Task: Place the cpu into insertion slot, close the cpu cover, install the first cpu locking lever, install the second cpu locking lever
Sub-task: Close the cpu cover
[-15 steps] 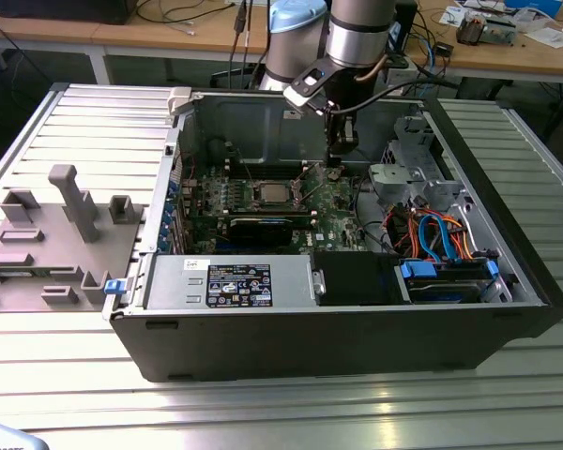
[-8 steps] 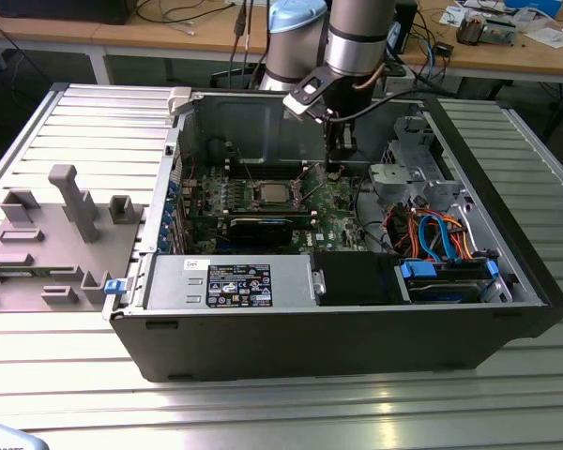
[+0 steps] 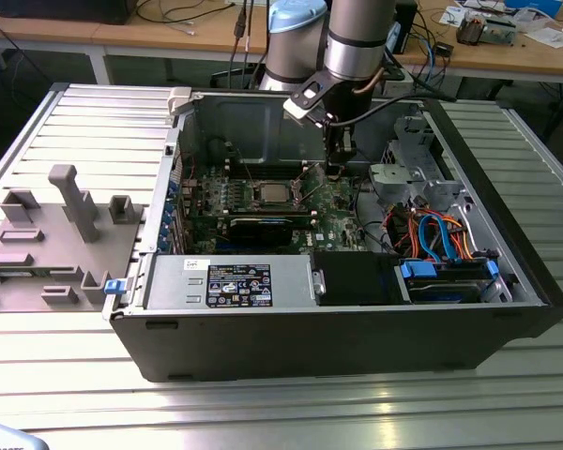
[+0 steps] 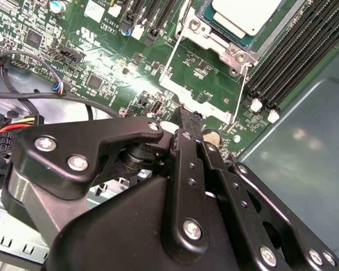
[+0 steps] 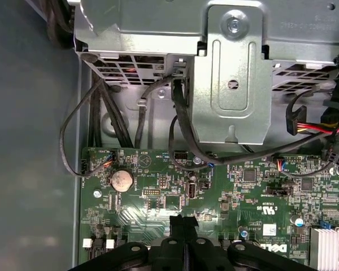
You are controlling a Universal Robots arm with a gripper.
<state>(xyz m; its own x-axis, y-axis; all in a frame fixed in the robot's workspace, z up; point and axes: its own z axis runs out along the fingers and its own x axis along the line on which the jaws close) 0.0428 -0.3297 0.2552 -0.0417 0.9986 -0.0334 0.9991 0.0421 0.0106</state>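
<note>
Inside the open case (image 3: 310,342), the cpu (image 3: 270,194) lies in the insertion slot (image 4: 233,55) on the green motherboard (image 3: 336,204). Just to the exterior view's right, the gripper (image 3: 335,172) hangs low, fingers pressed together on nothing.

The motherboard (image 3: 338,211) is green, speckled with small black and silver parts; the cpu (image 4: 246,14) on it has a pale silver-grey top with a thin green edge, and the coin battery (image 5: 122,179) is plain silver. The tool (image 4: 186,116) is matte black dotted with bright silver screws, and the arm (image 3: 357,37) is silver-grey with a light blue cap. The case (image 3: 357,328) is dark grey to black, its power supply (image 3: 169,281) silver-grey with a black-and-white label, the cable bundle (image 3: 432,234) orange, red and blue, and the table (image 3: 263,412) silvery with long ribs.
</note>
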